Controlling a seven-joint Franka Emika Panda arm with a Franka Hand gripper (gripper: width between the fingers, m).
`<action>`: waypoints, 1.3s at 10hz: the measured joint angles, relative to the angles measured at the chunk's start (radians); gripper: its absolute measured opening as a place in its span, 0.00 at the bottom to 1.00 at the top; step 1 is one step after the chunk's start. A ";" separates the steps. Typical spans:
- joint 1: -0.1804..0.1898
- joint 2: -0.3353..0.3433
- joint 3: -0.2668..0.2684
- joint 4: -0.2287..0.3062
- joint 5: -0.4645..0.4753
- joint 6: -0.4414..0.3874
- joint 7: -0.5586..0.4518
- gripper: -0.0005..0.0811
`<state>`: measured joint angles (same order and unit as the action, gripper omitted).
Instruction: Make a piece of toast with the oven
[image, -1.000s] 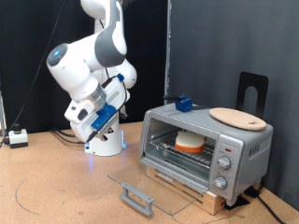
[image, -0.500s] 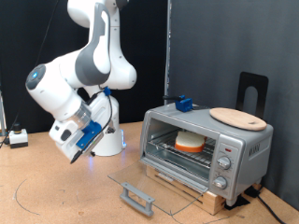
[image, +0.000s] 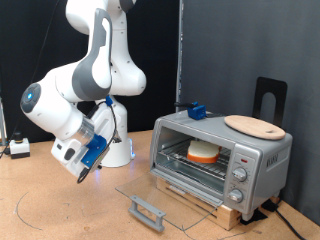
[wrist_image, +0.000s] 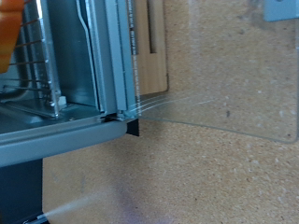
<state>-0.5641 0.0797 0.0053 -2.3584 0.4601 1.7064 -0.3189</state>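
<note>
One boxy silver-grey toaster oven (image: 222, 157) at table's right edge, glass door (image: 165, 197) dropped flat, w/ one pale, orange-crusted bread slice (image: 203, 151) on wire rack inside. One round tan wooden board (image: 255, 126) on oven top. One blue-and-white gripper (image: 82, 172) mid-air, well apart from oven; fingers wide open.

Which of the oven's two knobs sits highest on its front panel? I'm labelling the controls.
The top knob, nearest the round wooden board on the oven; the other sits directly beneath it.
</note>
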 joint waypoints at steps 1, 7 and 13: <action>0.000 0.009 -0.002 0.001 0.005 0.000 -0.020 1.00; -0.003 0.096 -0.020 0.019 0.002 0.118 -0.064 1.00; -0.004 0.223 -0.039 0.060 -0.047 0.158 -0.072 1.00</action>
<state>-0.5677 0.3032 -0.0336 -2.2980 0.4132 1.8642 -0.3908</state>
